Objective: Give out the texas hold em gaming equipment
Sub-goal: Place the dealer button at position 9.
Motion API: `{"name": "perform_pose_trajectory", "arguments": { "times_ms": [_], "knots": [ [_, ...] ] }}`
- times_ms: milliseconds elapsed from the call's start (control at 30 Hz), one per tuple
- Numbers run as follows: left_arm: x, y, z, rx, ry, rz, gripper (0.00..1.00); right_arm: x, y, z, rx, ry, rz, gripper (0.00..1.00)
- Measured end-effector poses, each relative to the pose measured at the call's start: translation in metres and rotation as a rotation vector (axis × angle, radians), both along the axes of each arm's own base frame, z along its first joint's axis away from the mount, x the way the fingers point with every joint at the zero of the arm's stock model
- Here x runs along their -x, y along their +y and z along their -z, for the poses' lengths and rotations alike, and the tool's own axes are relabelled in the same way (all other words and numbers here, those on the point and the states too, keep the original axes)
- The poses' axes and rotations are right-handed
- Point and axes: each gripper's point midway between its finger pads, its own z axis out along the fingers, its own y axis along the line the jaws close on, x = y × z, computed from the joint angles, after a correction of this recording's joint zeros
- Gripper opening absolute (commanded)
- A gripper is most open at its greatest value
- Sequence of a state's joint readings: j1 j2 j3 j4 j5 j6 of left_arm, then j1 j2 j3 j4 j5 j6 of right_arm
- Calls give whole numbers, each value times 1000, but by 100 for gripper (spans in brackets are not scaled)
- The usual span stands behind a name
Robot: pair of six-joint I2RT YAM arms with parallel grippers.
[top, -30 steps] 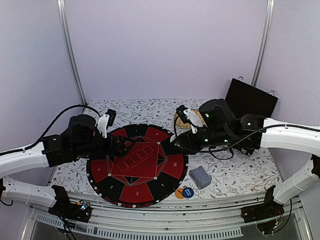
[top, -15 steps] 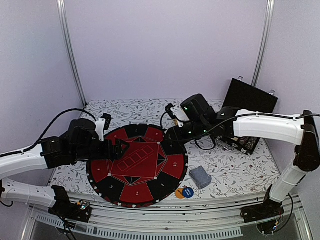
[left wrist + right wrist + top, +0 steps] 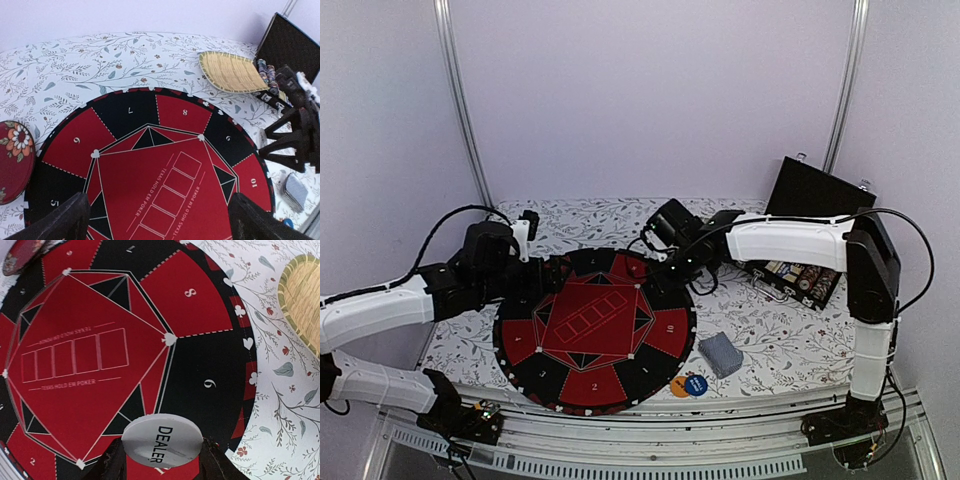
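Dealer button (image 3: 162,440) shows best in our right wrist view, bottom centre, pinched by the right gripper (image 3: 163,462); our left gripper (image 3: 157,224) gapes wide.

The left arm (image 3: 380,310) reaches in from 8 o'clock, its tool (image 3: 160,222) spread wide and pointing toward 3 o'clock. The right arm (image 3: 790,240) rises from 5 o'clock, folds sharply at the elbow and runs toward 9 o'clock, its tool (image 3: 162,457) clamped on a white dealer button (image 3: 162,440).
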State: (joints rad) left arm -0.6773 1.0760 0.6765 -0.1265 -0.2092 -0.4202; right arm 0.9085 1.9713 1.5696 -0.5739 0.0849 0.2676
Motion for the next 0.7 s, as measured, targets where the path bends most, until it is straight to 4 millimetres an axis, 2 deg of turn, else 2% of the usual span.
{"name": "perform_pose_trajectory", "arguments": {
  "times_ms": [167, 333, 700],
  "knots": [
    [-9, -5, 14, -31, 20, 27, 98, -6, -7, 27, 109, 37, 32, 22],
    [-12, -8, 31, -63, 58, 58, 98, 2, -16, 44, 167, 84, 49, 22],
    [-17, -9, 30, -54, 51, 75, 98, 18, -23, 72, 259, 149, 29, 21]
  ]
}}
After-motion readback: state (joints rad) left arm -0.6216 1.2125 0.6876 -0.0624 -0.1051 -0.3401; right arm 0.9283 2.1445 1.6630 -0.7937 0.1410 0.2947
